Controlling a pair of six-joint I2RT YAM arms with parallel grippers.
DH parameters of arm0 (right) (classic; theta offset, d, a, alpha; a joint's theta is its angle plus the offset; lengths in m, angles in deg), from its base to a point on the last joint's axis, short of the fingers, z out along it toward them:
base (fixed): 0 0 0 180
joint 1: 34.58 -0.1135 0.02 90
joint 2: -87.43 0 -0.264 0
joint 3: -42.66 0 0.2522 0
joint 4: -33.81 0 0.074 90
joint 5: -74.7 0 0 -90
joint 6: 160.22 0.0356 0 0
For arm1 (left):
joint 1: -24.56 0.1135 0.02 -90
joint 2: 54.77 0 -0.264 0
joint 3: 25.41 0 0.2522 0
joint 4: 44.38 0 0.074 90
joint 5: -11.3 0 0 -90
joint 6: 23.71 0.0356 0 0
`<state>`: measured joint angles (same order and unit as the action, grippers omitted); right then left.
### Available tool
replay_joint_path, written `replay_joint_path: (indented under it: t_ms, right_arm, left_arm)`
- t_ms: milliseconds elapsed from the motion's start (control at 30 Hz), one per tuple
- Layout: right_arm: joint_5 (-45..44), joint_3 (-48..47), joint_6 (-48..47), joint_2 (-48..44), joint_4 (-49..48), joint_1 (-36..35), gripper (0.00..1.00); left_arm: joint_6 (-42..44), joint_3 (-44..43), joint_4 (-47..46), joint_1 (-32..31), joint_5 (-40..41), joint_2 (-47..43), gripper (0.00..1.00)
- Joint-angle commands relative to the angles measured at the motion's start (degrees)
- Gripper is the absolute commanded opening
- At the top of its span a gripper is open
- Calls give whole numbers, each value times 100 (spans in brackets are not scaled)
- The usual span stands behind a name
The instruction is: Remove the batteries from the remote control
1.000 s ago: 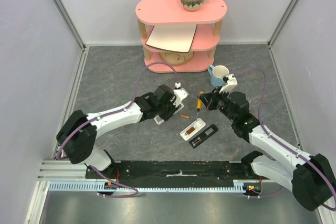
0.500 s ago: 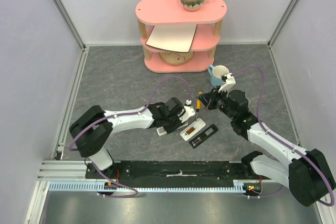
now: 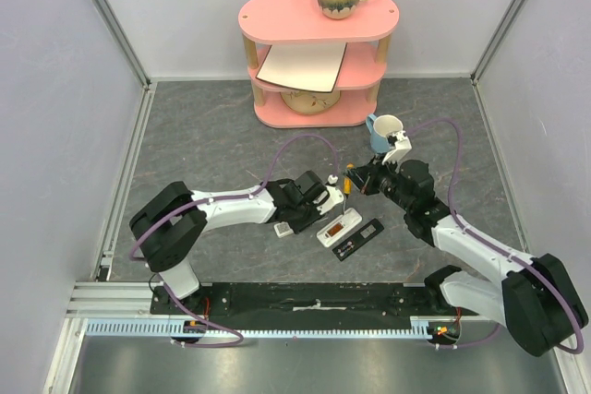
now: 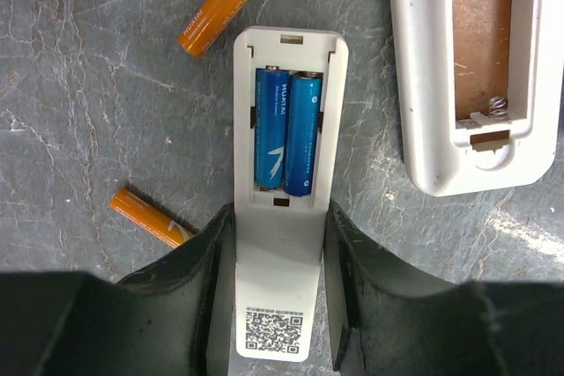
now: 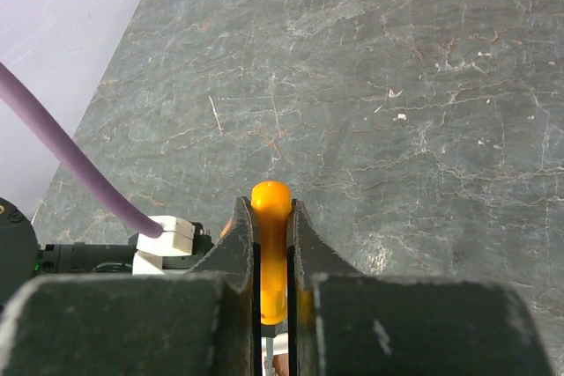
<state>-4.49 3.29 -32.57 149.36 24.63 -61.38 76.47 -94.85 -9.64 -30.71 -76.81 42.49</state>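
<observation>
A grey marbled table is occupied at the back by a pink shelf unit, with a blue mug set beside it. Nearer are laid a white remote with its bay open and empty, a black cover just beside it, two loose orange batteries and a smaller remote holding two blue batteries.

Left wrist view: the top edge cuts off the larger remote; a finger of the left gripper hides one end of the lower orange battery

Right wrist view: the bottom edge cuts off the screwdriver shaft

Top view: the small remote is mostly covered, its cells unseen
</observation>
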Motion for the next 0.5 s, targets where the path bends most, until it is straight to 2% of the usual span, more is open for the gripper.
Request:
replay_joint_path:
  t_ms: [0,100,367,467]
  right_arm:
    - [219,143,164,108,-685,18,0]
    - [334,205,225,196,-966,9,0]
    - [405,205,287,416,-1239,0,0]
    - [405,214,304,504,-1336,-9,0]
  left_arm:
    - [-322,-40,74,-37,13,-215,43]
    - [-454,101,30,-46,-127,-417,61]
    - [-920,444,-243,-37,-67,-883,65]
    - [-1130,427,-59,-19,4,-831,67]
